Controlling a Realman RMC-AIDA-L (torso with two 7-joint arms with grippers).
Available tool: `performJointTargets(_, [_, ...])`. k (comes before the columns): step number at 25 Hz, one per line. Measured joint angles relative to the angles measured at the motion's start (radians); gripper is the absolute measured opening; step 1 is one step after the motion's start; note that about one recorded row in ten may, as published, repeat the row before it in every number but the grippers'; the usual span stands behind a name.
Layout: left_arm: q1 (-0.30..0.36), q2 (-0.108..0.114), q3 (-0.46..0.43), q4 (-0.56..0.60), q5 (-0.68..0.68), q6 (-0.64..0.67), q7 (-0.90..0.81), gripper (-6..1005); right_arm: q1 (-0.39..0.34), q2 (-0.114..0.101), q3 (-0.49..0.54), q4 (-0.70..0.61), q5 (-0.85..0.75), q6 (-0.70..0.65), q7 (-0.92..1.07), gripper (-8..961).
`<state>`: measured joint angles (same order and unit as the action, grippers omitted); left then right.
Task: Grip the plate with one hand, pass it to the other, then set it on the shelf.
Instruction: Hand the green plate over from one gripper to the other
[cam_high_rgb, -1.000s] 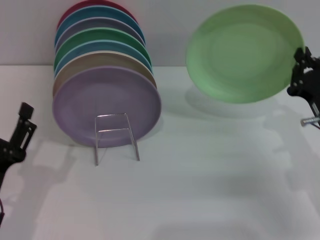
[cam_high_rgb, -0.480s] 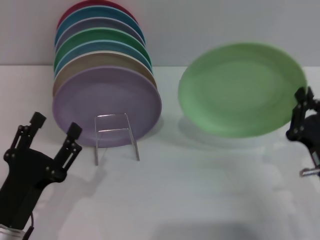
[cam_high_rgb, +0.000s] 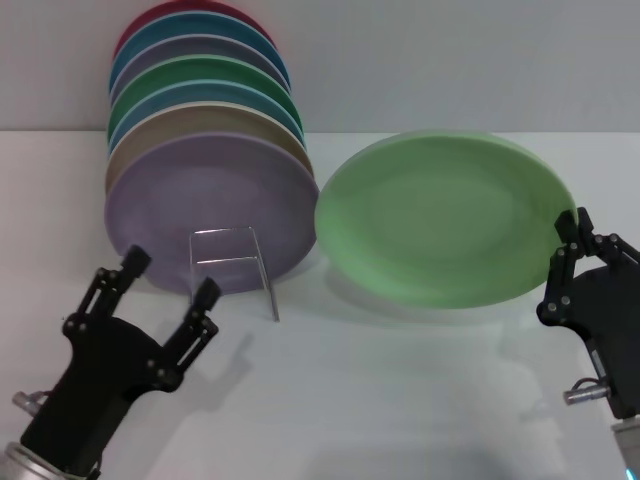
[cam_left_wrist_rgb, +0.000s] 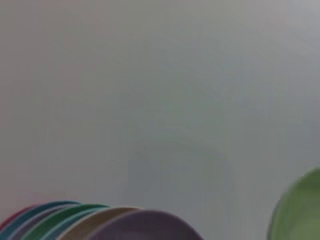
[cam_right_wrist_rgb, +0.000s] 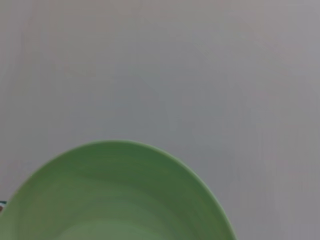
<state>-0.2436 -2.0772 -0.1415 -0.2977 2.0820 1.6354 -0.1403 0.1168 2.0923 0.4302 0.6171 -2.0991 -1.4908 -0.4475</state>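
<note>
Right gripper (cam_high_rgb: 572, 250) clamped on the right rim of the pale green plate (cam_high_rgb: 440, 220), holding it tilted above the table (cam_high_rgb: 400, 400), just right of the wire shelf (cam_high_rgb: 232, 272) and stacked plates (cam_high_rgb: 200, 150); left gripper (cam_high_rgb: 165, 285) fingers apart, near the shelf.

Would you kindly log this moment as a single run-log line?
phase: handover approach | right gripper: shut on plate rim, plate off the table | left gripper: open, in front of shelf, apart from plate | shelf: held plate not yet loaded
</note>
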Motion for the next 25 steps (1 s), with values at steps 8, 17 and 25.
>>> performJointTargets(8, [-0.033, 0.0, 0.022, -0.001, 0.0, -0.07, 0.002, 814, -0.004, 0.0, -0.129, 0.074, 0.091, -0.027, -0.189, 35])
performJointTargets(17, [-0.065, -0.001, 0.038, -0.013, 0.0, -0.12, 0.002, 814, 0.0, 0.0, -0.156, 0.084, 0.096, -0.028, -0.229, 36])
performJointTargets(25, [-0.086, -0.001, 0.043, -0.037, 0.0, -0.168, 0.001, 814, -0.001, 0.0, -0.169, 0.107, 0.097, -0.021, -0.278, 38])
